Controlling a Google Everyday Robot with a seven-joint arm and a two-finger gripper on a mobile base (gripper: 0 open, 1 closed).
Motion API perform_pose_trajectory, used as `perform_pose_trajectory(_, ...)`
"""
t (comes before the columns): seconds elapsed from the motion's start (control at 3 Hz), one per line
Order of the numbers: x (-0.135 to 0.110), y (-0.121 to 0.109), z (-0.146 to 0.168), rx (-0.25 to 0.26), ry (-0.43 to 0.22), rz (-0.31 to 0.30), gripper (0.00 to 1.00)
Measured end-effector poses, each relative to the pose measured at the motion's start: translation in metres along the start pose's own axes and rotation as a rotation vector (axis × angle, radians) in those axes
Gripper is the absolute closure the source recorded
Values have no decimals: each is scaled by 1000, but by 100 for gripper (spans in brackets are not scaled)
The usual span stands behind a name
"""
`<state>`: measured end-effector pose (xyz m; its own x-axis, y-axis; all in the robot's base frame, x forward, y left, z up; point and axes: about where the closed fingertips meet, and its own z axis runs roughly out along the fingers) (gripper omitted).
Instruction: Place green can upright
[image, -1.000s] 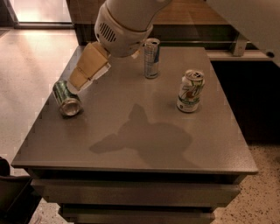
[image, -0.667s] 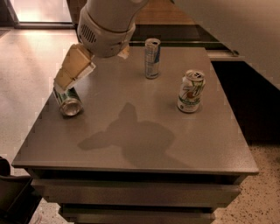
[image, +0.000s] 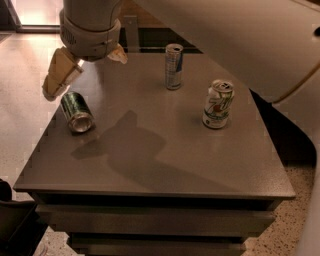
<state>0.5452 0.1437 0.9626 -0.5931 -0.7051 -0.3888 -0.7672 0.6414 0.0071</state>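
Here the gripper hovers, jaws spread empty, above one lying green can; white can and blue can stand.

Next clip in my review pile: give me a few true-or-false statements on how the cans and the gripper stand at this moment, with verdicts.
1. The green can lies on its side near the left edge of the table. True.
2. The gripper is clamped on the green can. False: it hangs open just above and behind the can, holding nothing.
3. The slim blue-and-silver can stands upright toward the back of the table. True.
4. The white can has tipped over. False: it stands upright on the right side of the table.
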Motion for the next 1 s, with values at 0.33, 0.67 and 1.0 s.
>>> perform_pose_trajectory(0.33, -5, 0, 21, 35, 66, 64, 0)
perform_pose_trajectory(0.67, -1, -3, 37, 52, 92, 169, 0)
perform_pose_trajectory(1.0, 4, -6, 38, 62, 63, 249, 0)
